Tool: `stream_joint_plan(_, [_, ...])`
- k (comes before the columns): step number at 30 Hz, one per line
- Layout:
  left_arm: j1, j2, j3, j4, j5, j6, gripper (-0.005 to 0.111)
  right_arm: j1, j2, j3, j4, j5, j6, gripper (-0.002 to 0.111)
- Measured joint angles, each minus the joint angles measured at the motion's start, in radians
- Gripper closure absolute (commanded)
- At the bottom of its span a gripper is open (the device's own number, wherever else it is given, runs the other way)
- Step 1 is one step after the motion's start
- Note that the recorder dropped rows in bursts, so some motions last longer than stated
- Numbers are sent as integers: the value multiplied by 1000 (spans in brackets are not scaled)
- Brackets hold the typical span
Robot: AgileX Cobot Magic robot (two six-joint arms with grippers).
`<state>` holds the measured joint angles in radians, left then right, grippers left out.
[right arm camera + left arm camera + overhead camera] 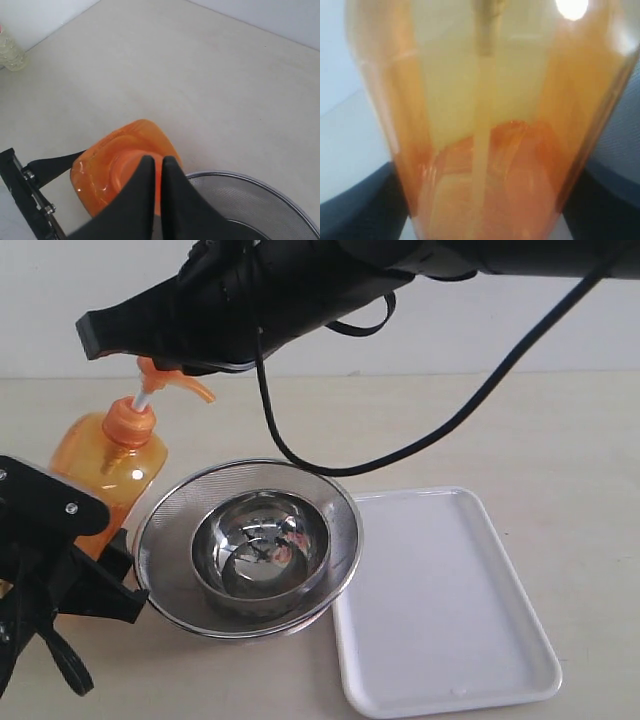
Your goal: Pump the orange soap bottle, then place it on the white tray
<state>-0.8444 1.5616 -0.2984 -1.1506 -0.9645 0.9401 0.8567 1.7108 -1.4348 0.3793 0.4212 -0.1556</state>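
The orange soap bottle (112,465) is held tilted at the left of the table, its orange pump head (165,378) raised on a white stem. My left gripper (85,545) is shut on the bottle's lower body. In the left wrist view the bottle (485,125) fills the frame, with a dark finger (355,210) on each side. My right gripper (93,335) reaches across from the right and lies just over the pump head. Its fingers (142,175) are pressed together above the bottle top (107,160) with nothing between them. The white tray (440,600) lies bare at the right.
A round steel mesh strainer (160,530) holding a steel bowl (258,545) sits between the bottle and the tray, close to both. The strainer rim (250,185) shows beside the bottle. The right arm's black cable (400,455) hangs over the table. A pale small bottle (10,52) stands far off.
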Motion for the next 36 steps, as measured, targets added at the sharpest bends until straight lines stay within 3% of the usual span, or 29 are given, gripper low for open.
stream_joint_plan(36, [8,4,10,-23,-8,-7,102,8,43,-10,108,60,-105,107])
